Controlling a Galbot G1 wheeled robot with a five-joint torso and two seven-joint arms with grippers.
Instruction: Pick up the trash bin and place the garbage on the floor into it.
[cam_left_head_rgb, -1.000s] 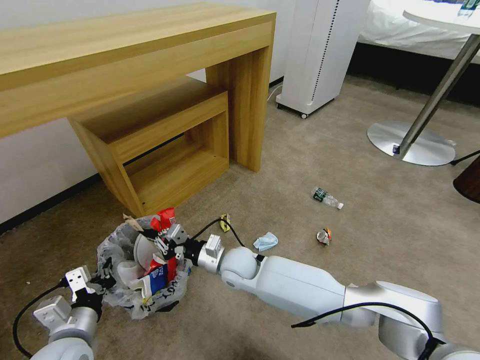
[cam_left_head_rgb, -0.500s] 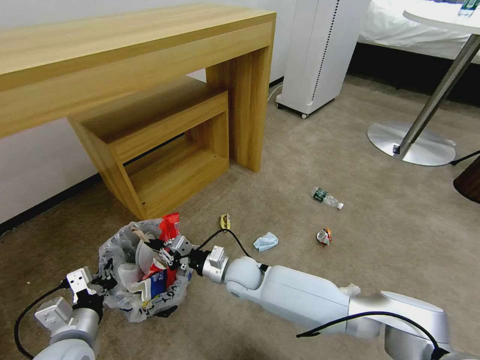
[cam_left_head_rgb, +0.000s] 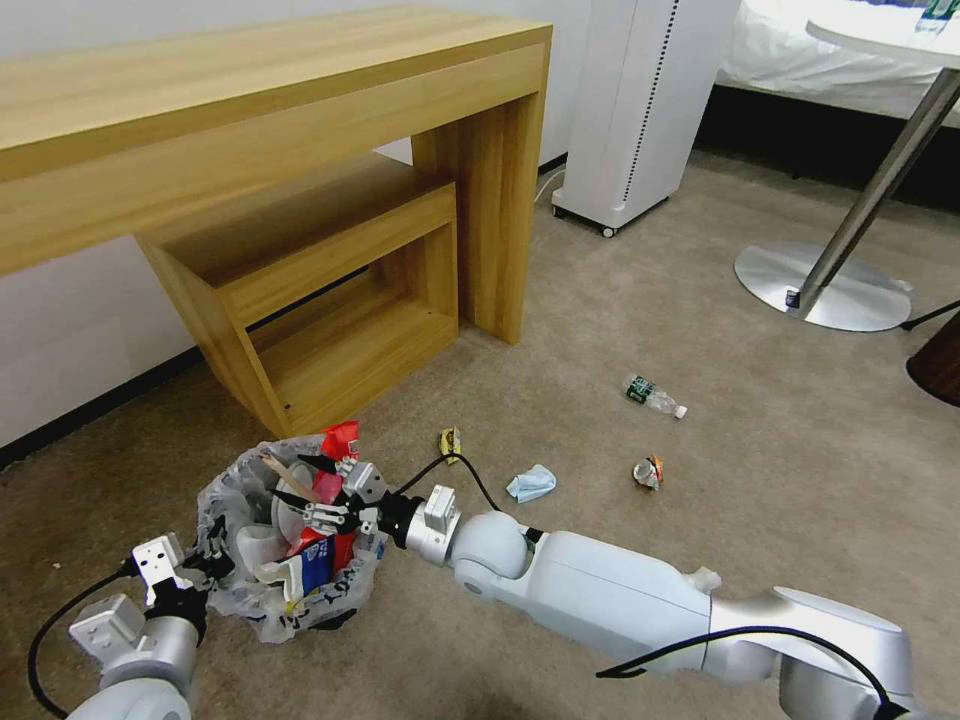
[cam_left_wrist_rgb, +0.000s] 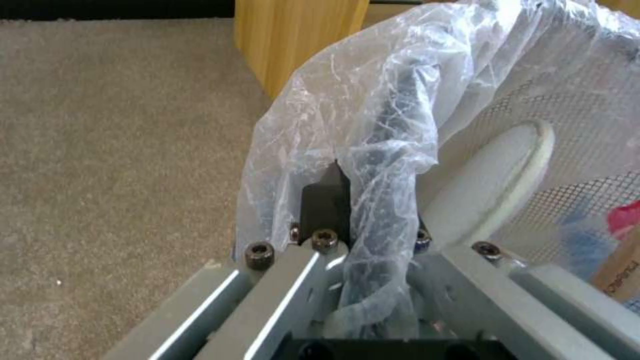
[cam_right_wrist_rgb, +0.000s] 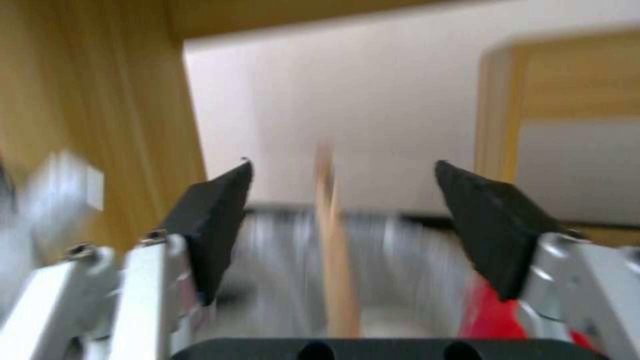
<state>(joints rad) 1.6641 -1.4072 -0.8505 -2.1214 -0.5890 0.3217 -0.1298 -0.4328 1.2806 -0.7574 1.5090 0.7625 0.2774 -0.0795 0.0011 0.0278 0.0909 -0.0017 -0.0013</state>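
The trash bin (cam_left_head_rgb: 262, 590), a small mesh bin lined with crinkly plastic, stands on the beige floor (cam_left_head_rgb: 560, 340) at the near left. My left gripper (cam_left_head_rgb: 208, 562) (cam_left_wrist_rgb: 363, 210) is shut on its bagged rim. My right gripper (cam_left_head_rgb: 305, 490) (cam_right_wrist_rgb: 343, 225) hangs open over the bin's mouth, nothing held, with a wooden stick (cam_right_wrist_rgb: 333, 250) standing between its fingers. In the bin are a white slipper (cam_left_wrist_rgb: 493, 185), a red wrapper (cam_left_head_rgb: 340, 440) and a paper cup (cam_left_head_rgb: 312, 560). Garbage on the carpet: a yellow wrapper (cam_left_head_rgb: 450, 441), a light-blue mask (cam_left_head_rgb: 531, 483), a crumpled orange-and-white wrapper and a green-labelled bottle (cam_left_head_rgb: 653, 395).
A wooden desk (cam_left_head_rgb: 300, 90) with a lower shelf unit (cam_left_head_rgb: 330, 290) stands just behind the bin. Farther right are a white appliance (cam_left_head_rgb: 640, 110), a round table's metal base (cam_left_head_rgb: 822, 285) and a brown bin (cam_left_head_rgb: 940, 360) at the edge.
My right gripper has opened over the bin and risen slightly. The red wrapper now stands in the bin. The left gripper and bin have stayed put.
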